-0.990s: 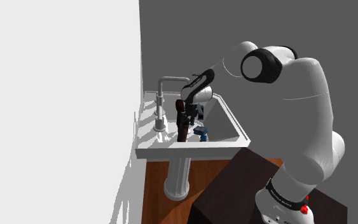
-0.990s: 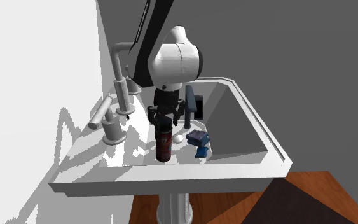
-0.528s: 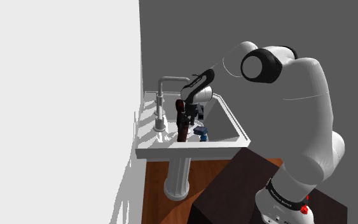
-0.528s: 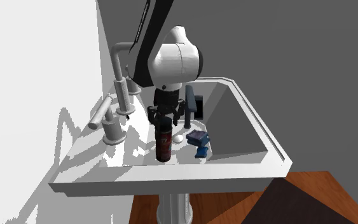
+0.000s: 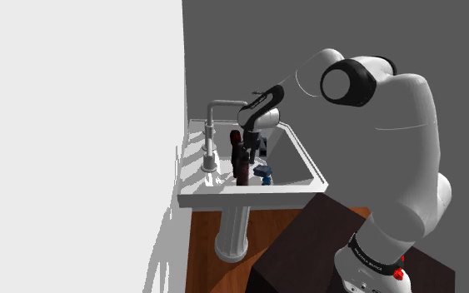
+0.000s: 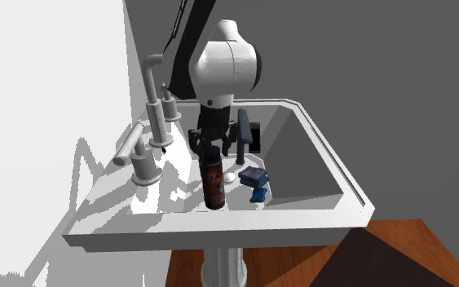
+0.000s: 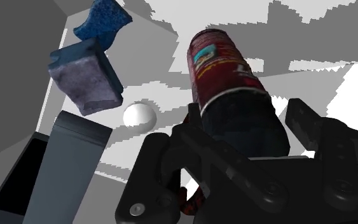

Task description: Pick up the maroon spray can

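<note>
The maroon spray can (image 6: pixel 213 184) has a dark red body with a printed label. It stands nearly upright and slightly tilted, in the sink's basin. My black gripper (image 6: pixel 209 147) comes down from above and is shut on the can's upper part. In the shoulder view the can (image 5: pixel 241 163) hangs under the gripper (image 5: pixel 243 148), in front of the faucet. The wrist view has the fingers (image 7: pixel 190 130) clasping the can (image 7: pixel 225 70) on both sides. I cannot tell whether its base touches the basin.
The white pedestal sink (image 6: pixel 219 233) stands against a white wall, with a grey faucet (image 6: pixel 153 81) and handles (image 6: pixel 143 159) beside the can. In the basin lie two blue sponges (image 6: pixel 254 175), a small white ball (image 6: pixel 229 175) and a dark flat slab (image 6: pixel 253 135). My stand (image 5: pixel 307 250) is beside the sink.
The wrist has risen and swung a little. The can, still clasped, has shifted slightly within the basin and leans a bit more.
</note>
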`<state>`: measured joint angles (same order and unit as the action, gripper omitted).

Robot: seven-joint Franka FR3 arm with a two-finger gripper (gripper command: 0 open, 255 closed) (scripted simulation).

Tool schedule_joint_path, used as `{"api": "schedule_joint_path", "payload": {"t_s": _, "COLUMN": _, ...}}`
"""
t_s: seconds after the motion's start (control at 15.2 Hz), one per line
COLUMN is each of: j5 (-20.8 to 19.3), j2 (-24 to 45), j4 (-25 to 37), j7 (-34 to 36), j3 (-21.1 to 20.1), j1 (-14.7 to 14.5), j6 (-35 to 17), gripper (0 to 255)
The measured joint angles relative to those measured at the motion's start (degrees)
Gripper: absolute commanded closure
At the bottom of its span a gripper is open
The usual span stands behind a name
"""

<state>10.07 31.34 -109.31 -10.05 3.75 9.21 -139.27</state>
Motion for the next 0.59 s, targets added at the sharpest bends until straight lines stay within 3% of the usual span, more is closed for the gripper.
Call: {"api": "schedule_joint_path", "payload": {"t_s": 0.59, "j5": -0.86, "j2": -5.30, "j4": 0.01, "j7": 0.83, "j3": 0.56, "j1": -0.37, "j6": 4.22, "gripper": 255}}
